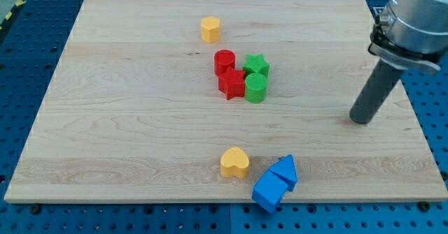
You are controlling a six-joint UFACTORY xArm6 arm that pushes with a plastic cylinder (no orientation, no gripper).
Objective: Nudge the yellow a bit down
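Observation:
Two yellow blocks lie on the wooden board (126, 122). A yellow heart-shaped block (234, 162) sits near the view's bottom, just left of two blue blocks. A smaller yellow block (210, 29) sits near the view's top, above the red and green cluster. My tip (360, 120) rests on the board at the view's right, far from both yellow blocks and well right of the green blocks.
A red cylinder (224, 60) and a red star-like block (232, 84) touch a green star (256, 66) and a green cylinder (255, 88) at the centre. Two blue blocks (275, 183) lie together at the bottom edge. The board's right edge is close to my tip.

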